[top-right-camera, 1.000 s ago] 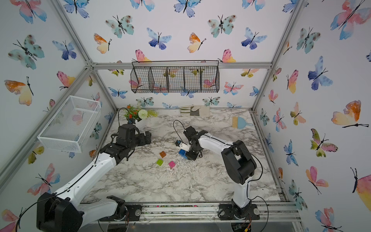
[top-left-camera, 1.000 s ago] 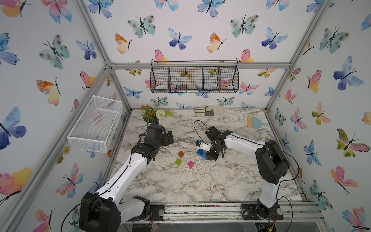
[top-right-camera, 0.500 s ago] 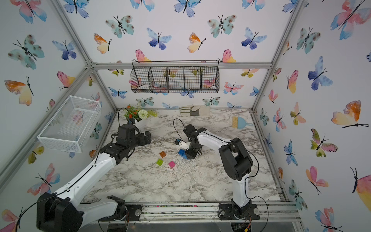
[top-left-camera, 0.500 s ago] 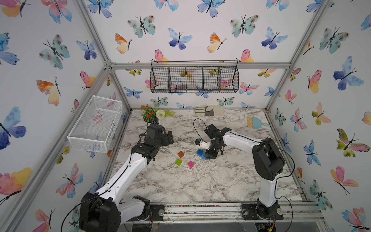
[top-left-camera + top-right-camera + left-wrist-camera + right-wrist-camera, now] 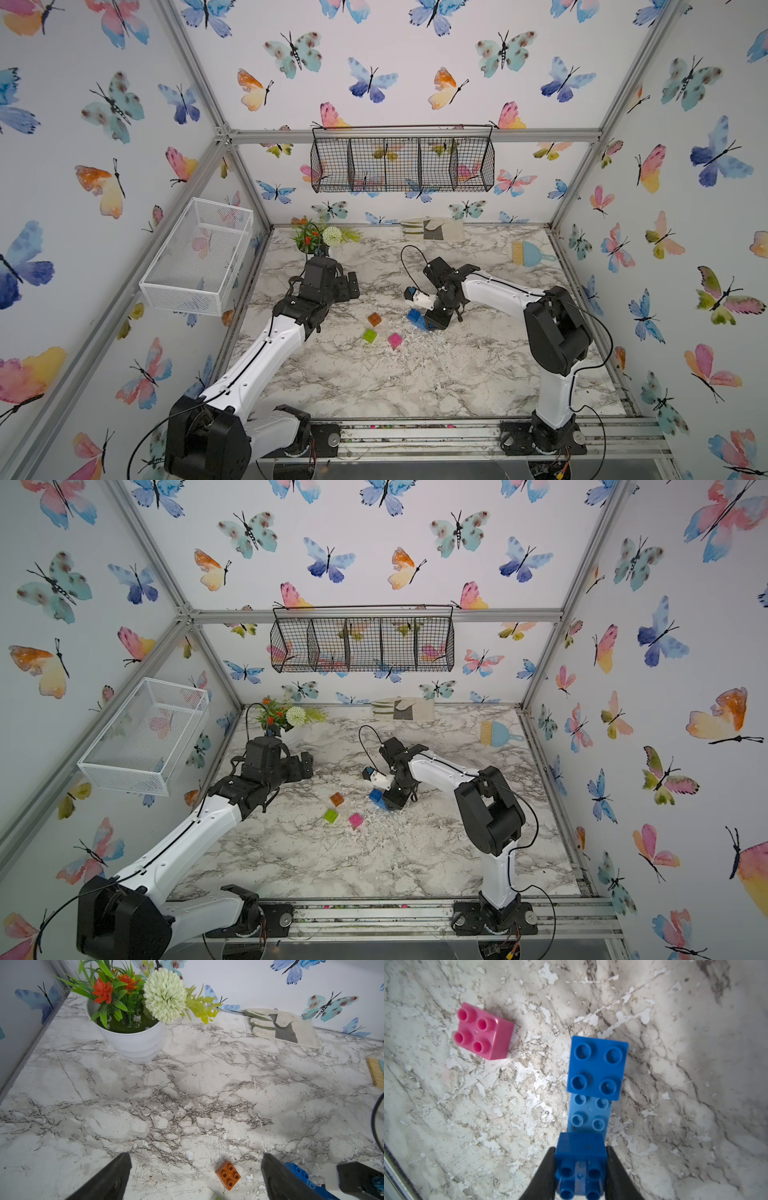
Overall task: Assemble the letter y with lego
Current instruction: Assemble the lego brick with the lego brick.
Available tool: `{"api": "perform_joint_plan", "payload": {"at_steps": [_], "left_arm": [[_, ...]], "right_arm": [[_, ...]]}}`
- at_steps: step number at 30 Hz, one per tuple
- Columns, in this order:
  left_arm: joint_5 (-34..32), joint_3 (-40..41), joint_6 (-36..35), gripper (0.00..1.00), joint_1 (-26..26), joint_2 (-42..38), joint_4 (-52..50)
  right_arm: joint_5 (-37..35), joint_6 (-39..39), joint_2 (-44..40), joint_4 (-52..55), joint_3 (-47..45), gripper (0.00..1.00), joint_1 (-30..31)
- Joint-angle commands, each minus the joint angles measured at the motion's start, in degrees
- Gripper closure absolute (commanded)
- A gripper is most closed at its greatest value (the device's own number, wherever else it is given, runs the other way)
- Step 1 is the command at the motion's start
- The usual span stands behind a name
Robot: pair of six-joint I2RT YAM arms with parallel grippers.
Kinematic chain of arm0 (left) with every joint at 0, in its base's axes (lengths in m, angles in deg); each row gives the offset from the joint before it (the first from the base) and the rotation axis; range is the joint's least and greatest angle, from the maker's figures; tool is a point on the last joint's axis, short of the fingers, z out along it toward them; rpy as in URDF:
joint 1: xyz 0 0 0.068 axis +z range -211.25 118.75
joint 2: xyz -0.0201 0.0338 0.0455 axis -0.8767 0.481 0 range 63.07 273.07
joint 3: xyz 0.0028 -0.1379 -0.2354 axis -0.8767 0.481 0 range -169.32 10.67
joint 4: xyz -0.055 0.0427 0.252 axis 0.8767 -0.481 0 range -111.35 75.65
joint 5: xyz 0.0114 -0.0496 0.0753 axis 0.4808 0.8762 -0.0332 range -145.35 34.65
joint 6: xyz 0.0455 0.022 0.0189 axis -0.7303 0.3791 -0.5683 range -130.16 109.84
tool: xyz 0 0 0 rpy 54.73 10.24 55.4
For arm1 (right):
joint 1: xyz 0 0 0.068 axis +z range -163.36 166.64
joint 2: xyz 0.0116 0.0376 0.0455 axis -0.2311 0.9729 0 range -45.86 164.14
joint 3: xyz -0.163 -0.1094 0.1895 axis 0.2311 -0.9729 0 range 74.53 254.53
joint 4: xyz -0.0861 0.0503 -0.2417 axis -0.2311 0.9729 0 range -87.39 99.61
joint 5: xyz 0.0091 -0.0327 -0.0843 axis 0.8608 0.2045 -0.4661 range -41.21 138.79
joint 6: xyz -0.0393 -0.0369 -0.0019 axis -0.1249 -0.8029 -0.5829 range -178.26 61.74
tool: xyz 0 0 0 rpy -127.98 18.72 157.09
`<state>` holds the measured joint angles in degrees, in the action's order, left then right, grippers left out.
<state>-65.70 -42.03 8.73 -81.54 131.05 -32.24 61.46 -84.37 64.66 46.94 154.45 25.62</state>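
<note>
White mesh basket [image 5: 178, 297] hangs on the left wall; only wallpaper shows through its mesh. White flower pot [image 5: 133, 1043] stands in the back left corner of the table and holds fake flowers. Black wire basket [image 5: 401, 160] hangs on the back wall with four compartments, and butterfly print shows through them.

Left gripper [image 5: 195, 1156] hovers near the pot with its jaws spread wide and nothing between them. Orange brick [image 5: 228, 1175], lime green brick [image 5: 369, 335] and pink brick [image 5: 483, 1031] lie loose mid-table, apart from each other, studs up. Just right of them, the light blue brick [image 5: 589, 1113] lies flat with the far dark blue brick [image 5: 598, 1067] on one end. Right gripper [image 5: 580, 1149] is clamped on the held dark blue brick [image 5: 580, 1153] at the bar's other end; whether it is seated I cannot tell.

Glove [image 5: 432, 228] lies against the back wall, and the brush [image 5: 530, 253] is near the back right corner. Marble table [image 5: 415, 386] runs free from the bricks to the front rail.
</note>
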Motion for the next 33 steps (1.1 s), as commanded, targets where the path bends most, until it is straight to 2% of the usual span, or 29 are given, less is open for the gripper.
{"api": "perform_joint_plan", "payload": {"at_steps": [1, 33], "left_arm": [[-0.72, -1.26, -0.06, 0.02, 0.25, 0.13, -0.88], [-0.87, -1.26, 0.07, 0.02, 0.23, -0.14, -1.01]], "right_arm": [[0.17, 0.88, -2.37, 1.69, -0.22, 0.96, 0.49], [-4.10, 2.49, 3.30, 3.19, -0.05, 0.96, 1.62]]}}
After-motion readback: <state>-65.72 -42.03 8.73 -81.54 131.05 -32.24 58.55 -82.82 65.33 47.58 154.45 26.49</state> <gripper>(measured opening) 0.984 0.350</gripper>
